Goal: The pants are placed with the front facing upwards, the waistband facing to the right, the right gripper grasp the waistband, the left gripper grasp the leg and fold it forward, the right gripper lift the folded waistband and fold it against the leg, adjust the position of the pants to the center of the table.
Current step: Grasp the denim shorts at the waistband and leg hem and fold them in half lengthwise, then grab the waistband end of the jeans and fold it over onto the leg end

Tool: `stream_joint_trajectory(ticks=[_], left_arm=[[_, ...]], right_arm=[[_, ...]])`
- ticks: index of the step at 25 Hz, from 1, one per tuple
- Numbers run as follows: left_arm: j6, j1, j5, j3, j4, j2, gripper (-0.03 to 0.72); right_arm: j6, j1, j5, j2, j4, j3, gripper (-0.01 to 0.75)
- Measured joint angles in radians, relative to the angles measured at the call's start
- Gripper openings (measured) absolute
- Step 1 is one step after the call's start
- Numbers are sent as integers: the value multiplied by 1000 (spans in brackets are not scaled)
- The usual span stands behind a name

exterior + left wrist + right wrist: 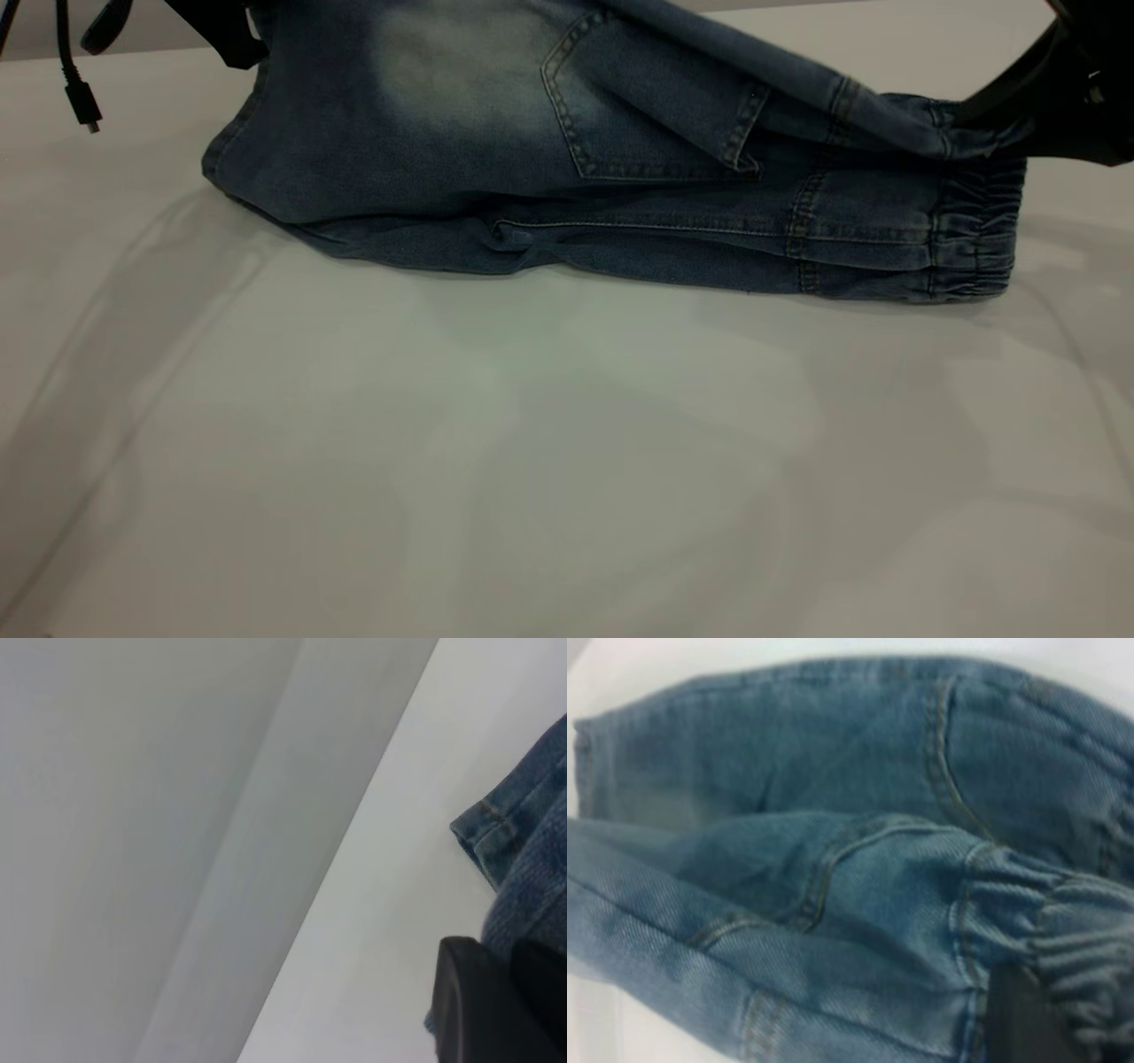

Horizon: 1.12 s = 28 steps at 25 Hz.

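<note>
The blue denim pants (620, 177) lie along the far part of the white table (567, 461), with the gathered waistband (974, 239) at the right. Their upper layer, showing a patch pocket (656, 106), is raised off the lower layer. At the top right my right gripper (1019, 111) is shut on the raised waistband edge. In the right wrist view one black finger (1019, 1019) presses the gathers (1081, 930). At the top left my left gripper (226, 35) is shut on the leg end. The left wrist view shows denim (532, 904) between that gripper's black fingers (478, 1001), beside the hem (487, 828).
A black cable with a small plug (81, 102) hangs at the far left above the table. The table's edge (354, 859) runs close behind the leg hem in the left wrist view. Bare white surface spreads in front of the pants.
</note>
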Motion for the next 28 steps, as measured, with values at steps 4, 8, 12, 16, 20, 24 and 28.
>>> stream_joint_trajectory(ticks=[4, 8, 12, 16, 20, 24, 28], left_arm=[[0, 0, -11, 0, 0, 0, 185], [0, 0, -54, 0, -1, 0, 291], [0, 0, -66, 0, -1, 0, 351], [0, 0, -64, 0, -4, 0, 360], [0, 0, -66, 0, -4, 0, 360], [-22, 0, -74, 0, -4, 0, 360], [-67, 0, -77, 0, -1, 0, 360]], right_arm=[[0, 0, 6, 0, -1, -27, 198], [0, 0, 6, 0, 0, -34, 242], [0, 0, 11, 0, 0, -34, 249], [-3, 0, 7, 0, 0, -34, 249], [-5, 0, 17, 0, 0, -34, 251], [32, 0, 25, 1, -25, -34, 267], [92, 0, 25, 1, -137, -33, 346]])
